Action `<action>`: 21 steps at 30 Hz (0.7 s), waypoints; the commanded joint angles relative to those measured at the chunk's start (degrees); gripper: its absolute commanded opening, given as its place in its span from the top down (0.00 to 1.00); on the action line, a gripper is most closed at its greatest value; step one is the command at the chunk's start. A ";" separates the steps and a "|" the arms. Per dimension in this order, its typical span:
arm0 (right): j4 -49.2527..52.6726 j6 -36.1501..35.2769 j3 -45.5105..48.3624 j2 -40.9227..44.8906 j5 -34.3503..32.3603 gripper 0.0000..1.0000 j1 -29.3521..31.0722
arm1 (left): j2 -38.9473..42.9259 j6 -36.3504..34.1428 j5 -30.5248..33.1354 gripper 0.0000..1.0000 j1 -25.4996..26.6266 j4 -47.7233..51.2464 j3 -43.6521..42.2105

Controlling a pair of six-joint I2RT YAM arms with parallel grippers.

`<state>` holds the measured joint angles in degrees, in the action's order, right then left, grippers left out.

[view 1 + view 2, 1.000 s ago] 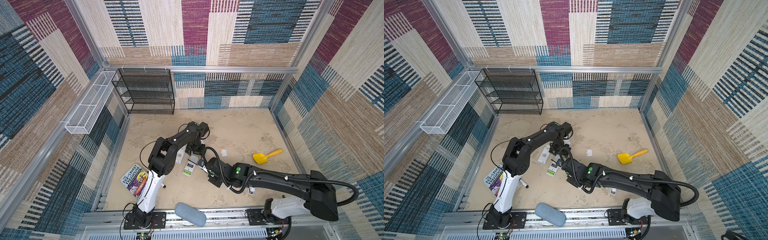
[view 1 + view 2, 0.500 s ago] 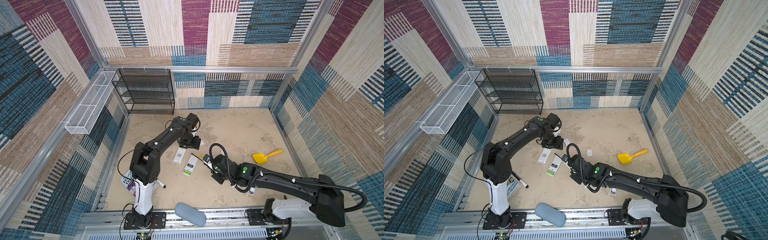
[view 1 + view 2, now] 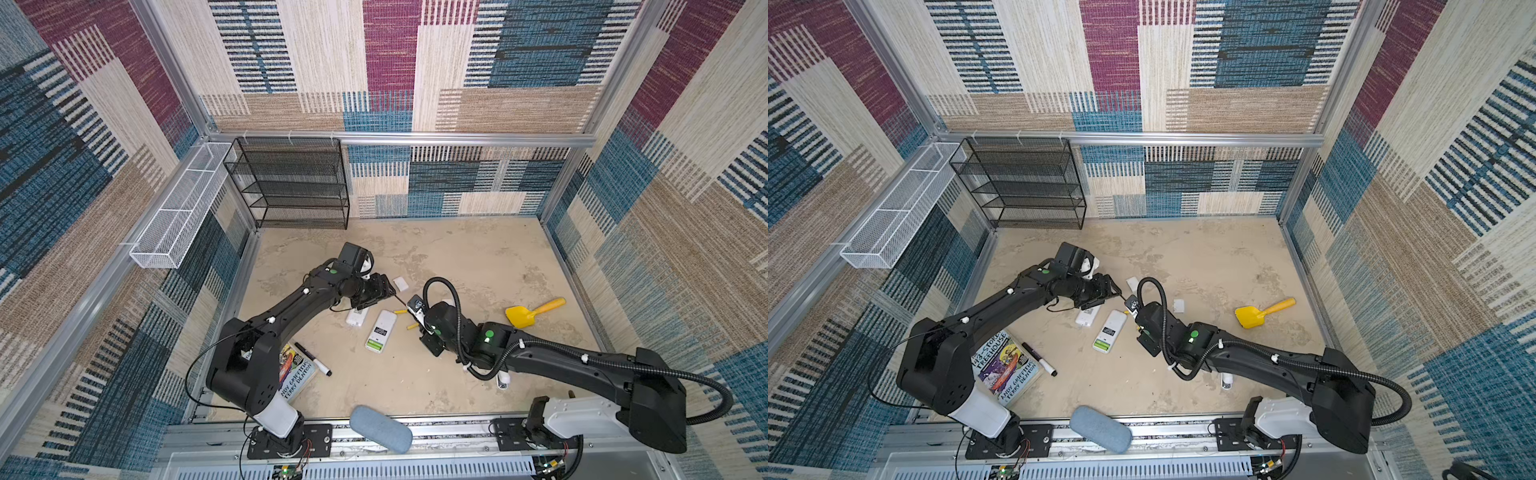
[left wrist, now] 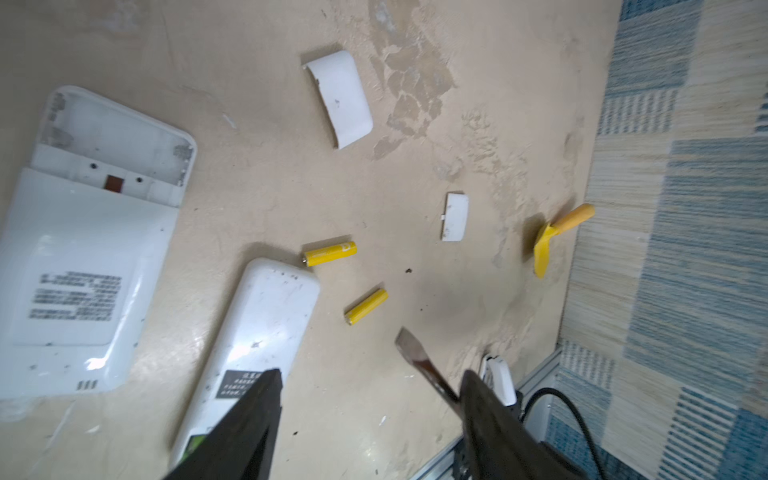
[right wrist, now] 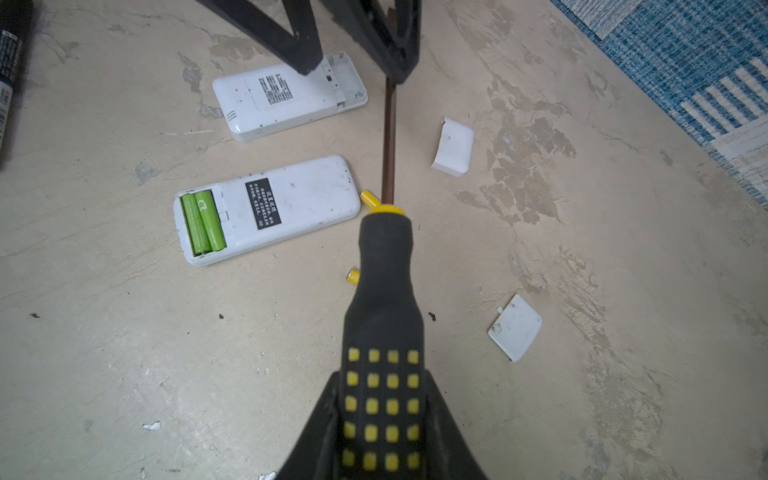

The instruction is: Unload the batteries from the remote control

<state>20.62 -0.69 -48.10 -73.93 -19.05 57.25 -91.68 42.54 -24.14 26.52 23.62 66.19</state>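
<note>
A white remote control [image 5: 291, 208] lies back-up with its compartment open and two green batteries [image 5: 203, 222] inside; it also shows in both top views [image 3: 381, 331] [image 3: 1109, 331]. Two yellow batteries [image 4: 329, 253] [image 4: 365, 306] lie loose on the floor beside it. A second white remote [image 5: 291, 97] has an empty compartment. My right gripper [image 5: 380, 382] is shut on the black-and-yellow screwdriver [image 5: 384, 291]. My left gripper [image 4: 372, 374] is open. The screwdriver's blade [image 4: 415, 357] reaches in beside one of its fingers [image 4: 478, 399].
Two white battery covers [image 4: 340, 97] [image 4: 454, 216] lie on the floor. A yellow scoop [image 3: 534, 312] is at the right, a book [image 3: 295, 374] and marker [image 3: 312, 358] at the front left. A black wire rack [image 3: 291, 183] stands at the back. A small white bottle [image 3: 503, 379] sits under my right arm.
My left arm's elbow has swung back toward the front left while its gripper stays by the remotes, now facing the screwdriver's blade. The right gripper has shifted slightly toward the back with the screwdriver.
</note>
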 commanded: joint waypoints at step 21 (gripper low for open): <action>-9.51 3.75 -3.02 -2.50 0.64 1.00 -0.31 | 2.18 18.36 -4.27 1.00 0.02 -28.42 -9.94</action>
<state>15.99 4.60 -50.48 -76.84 -18.04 57.01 -89.93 64.31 -29.65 26.50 -5.41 56.64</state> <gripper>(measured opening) 0.274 0.087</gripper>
